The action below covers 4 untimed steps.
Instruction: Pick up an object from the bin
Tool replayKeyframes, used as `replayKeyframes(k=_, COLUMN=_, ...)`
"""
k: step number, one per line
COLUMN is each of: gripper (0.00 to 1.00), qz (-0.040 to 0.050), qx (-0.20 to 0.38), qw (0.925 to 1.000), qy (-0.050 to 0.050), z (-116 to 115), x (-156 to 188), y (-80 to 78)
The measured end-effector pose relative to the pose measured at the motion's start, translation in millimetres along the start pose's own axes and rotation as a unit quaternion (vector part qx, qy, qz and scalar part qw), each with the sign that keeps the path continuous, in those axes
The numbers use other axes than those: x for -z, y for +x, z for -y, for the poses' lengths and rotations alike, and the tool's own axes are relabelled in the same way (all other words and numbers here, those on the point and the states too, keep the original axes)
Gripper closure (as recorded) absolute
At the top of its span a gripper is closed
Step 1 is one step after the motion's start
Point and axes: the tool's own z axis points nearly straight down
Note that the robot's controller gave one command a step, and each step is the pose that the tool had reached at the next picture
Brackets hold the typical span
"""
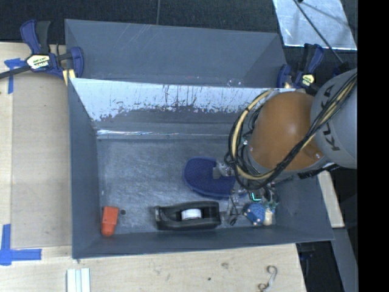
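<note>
Orange-brown domed wrist cover and black cables hide the tool, so whether it is spread or pressed together cannot be told. It hangs low beside a dark blue rounded soft object, partly covered, and a black plastic tape dispenser near the grey metal bin's front wall.

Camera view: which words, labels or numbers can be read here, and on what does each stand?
"KU": large black letters on the grey arm; the rest of the word is hidden.
No readable text on the tape dispenser, the orange block or the blue lump.
</note>
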Motion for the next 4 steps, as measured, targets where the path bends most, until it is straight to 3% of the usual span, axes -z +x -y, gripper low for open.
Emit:
replayKeyframes(k=1, gripper=0.00, qz=0.0058, qx=0.047, qw=0.9989, qy=0.000, z=30, x=-65, y=-52.1)
replayKeyframes(k=2, gripper=1.00, qz=0.0103, qx=0.047, qw=0.9989, qy=0.000, z=29, x=-59, y=-54.3)
replayKeyframes(k=3, gripper=1.00, qz=0.0055, qx=0.212, qw=0.9773, qy=0.003, z=139, x=17, y=-17.1)
replayKeyframes(k=4, gripper=1.00, qz=0.0074, qx=0.204, qw=0.9790, qy=0.003, z=135, x=97, y=-6.1)
